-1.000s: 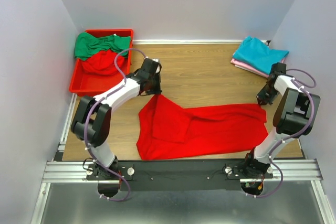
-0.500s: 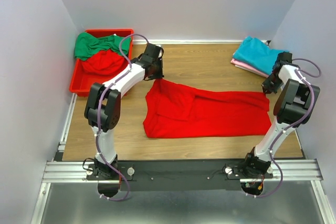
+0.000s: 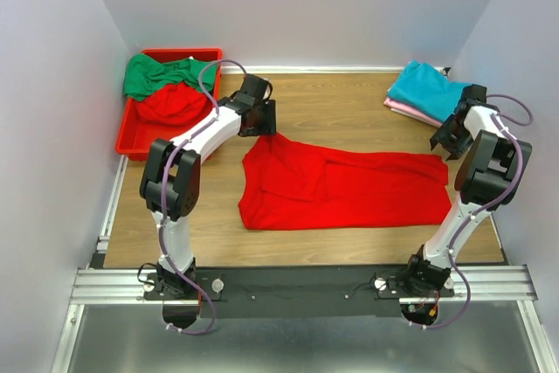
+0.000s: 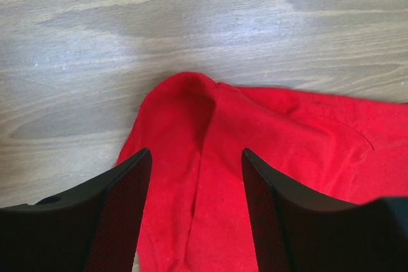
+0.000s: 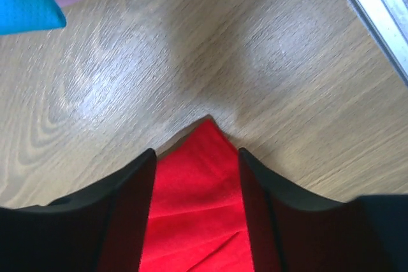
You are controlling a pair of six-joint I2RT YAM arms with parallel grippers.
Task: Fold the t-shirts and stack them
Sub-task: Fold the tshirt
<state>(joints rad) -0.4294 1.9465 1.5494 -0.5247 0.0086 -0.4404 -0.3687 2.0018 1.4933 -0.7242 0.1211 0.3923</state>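
Observation:
A bright red t-shirt (image 3: 341, 189) lies folded lengthwise into a long band across the middle of the wooden table. My left gripper (image 3: 262, 120) hangs open just over its far left corner. In the left wrist view that rounded corner (image 4: 185, 100) lies on the wood between the spread fingers of the left gripper (image 4: 196, 152). My right gripper (image 3: 447, 139) stands open over the far right corner. In the right wrist view the pointed tip of the red t-shirt (image 5: 197, 176) lies flat between the fingers of the right gripper (image 5: 196, 152). Neither gripper holds cloth.
A red plastic bin (image 3: 129, 137) at the back left holds a green t-shirt (image 3: 157, 74) and a bunched red one (image 3: 170, 104). At the back right a folded teal t-shirt (image 3: 430, 89) rests on a pink one (image 3: 403, 109). A metal rail (image 5: 376, 4) runs along the table's right edge.
Both grippers carried the shirt's far corners away from the bases, laid it flat, then opened and let the corners go. The shirt now lies still.

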